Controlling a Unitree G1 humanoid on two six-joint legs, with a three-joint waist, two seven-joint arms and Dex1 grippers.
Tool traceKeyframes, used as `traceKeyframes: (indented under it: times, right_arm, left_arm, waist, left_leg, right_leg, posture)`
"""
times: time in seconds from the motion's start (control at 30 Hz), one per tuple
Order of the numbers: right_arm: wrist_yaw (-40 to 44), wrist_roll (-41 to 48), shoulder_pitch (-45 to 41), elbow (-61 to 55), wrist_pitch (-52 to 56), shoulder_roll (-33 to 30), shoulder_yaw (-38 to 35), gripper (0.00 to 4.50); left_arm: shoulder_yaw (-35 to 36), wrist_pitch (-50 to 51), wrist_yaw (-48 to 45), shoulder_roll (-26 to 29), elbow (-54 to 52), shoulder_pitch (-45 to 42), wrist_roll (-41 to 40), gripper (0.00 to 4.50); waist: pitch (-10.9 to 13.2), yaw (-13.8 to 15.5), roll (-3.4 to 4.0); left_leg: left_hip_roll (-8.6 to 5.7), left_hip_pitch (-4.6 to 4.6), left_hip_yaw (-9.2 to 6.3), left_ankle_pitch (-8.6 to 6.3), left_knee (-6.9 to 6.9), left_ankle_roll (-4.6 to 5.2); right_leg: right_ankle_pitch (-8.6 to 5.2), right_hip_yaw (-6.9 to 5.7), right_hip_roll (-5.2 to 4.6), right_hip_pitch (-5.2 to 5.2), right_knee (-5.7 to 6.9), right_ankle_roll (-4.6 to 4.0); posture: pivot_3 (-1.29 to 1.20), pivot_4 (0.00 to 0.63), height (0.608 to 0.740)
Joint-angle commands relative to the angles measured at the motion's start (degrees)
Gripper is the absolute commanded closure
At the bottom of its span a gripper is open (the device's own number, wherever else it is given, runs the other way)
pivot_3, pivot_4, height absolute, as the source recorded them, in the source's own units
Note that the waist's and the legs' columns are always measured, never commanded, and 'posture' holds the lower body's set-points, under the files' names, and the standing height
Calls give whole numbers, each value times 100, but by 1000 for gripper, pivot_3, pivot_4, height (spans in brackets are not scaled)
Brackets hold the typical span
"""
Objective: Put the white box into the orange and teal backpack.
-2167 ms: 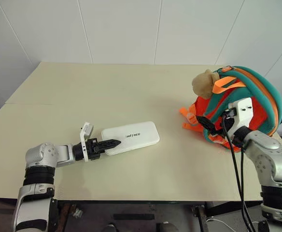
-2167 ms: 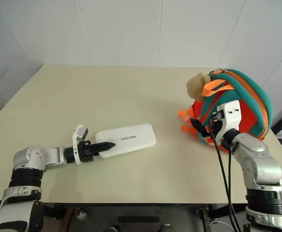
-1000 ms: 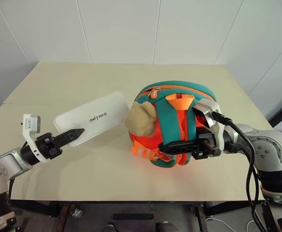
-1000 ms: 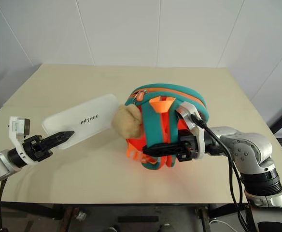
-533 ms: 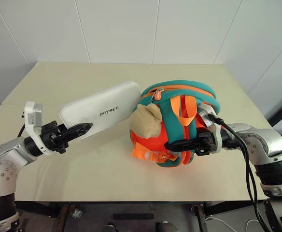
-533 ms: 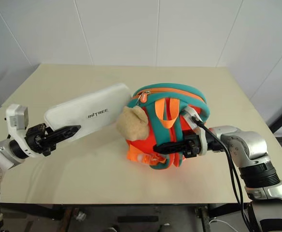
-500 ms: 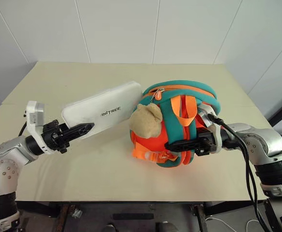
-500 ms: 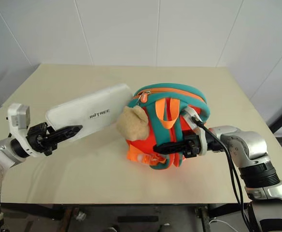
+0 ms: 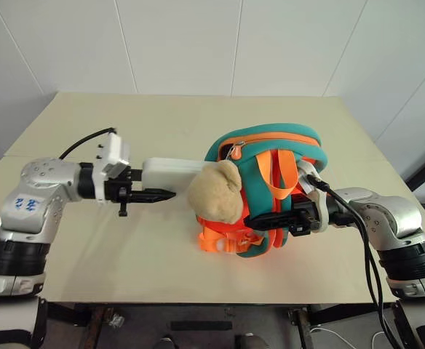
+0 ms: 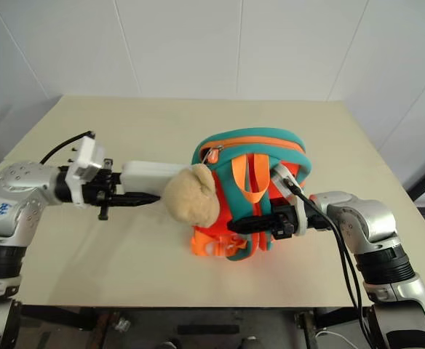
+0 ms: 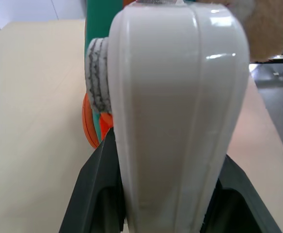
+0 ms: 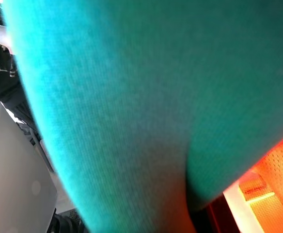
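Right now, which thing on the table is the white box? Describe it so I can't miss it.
On the beige table, find the orange and teal backpack near the middle. The white box is the smooth, hard slab clamped edge-up in the left gripper, its far end hidden behind the backpack's tan plush ball.

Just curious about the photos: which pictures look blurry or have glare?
Right wrist view: teal backpack fabric pressed close and out of focus. Left wrist view: bright glare streaks on the white box. Head views: sharp, evenly lit, soft shadows on the table.

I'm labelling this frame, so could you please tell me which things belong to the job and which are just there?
Job:
- box, held by left gripper
- backpack, strap held by right gripper

Just there:
- table
- plush ball on the backpack
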Motion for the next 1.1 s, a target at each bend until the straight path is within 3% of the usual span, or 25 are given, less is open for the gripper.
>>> traceKeyframes:
  times: [0.03,0.33,0.5,0.53,0.73,1.1]
  right_arm:
    - [-32,36,-92,-202,-65,82,-92,4475]
    - [-276,47,22,-419,-45,213,-173,4475]
    - [-401,87,82,-519,-29,256,-223,4475]
    - [-426,95,113,-549,-26,259,-238,4493]
    - [-532,71,280,-615,-62,254,-314,4500]
    - [-654,-77,302,-489,-261,303,-290,4500]
  left_arm:
    - [-458,242,211,-483,315,-662,295,3172]
    - [-789,1235,1138,-1662,734,-1433,635,3172]
    - [-719,1375,1185,-1729,685,-1351,625,3172]
    - [-637,1419,1237,-1707,681,-1336,599,2822]
    - [-129,1144,844,-1230,797,-1325,396,1101]
    - [41,615,-1076,431,563,-651,158,1101]
  waist:
    - [0,5,0]
    - [3,-27,4]
    - [3,-27,5]
    - [3,-26,5]
    - [4,-31,6]
    - [5,-25,8]
  left_leg:
    - [0,-1,-1,0,3,0]
    - [0,-3,-4,0,8,1]
    - [0,-2,-4,0,19,0]
    - [0,-2,-4,1,20,-1]
    - [0,-1,-4,1,20,-2]
    - [0,-1,-4,2,16,-3]
  right_leg:
    - [0,0,2,-1,3,0]
    - [-9,4,3,-4,26,12]
    - [-9,5,3,-5,38,11]
    - [-9,5,3,-5,39,11]
    - [-9,5,3,-5,40,11]
    - [-11,4,2,-5,38,7]
  posture:
    - [0,150,740]
    - [0,150,740]
    - [0,150,740]
    - [0,150,740]
    - [0,150,740]
    - [0,150,740]
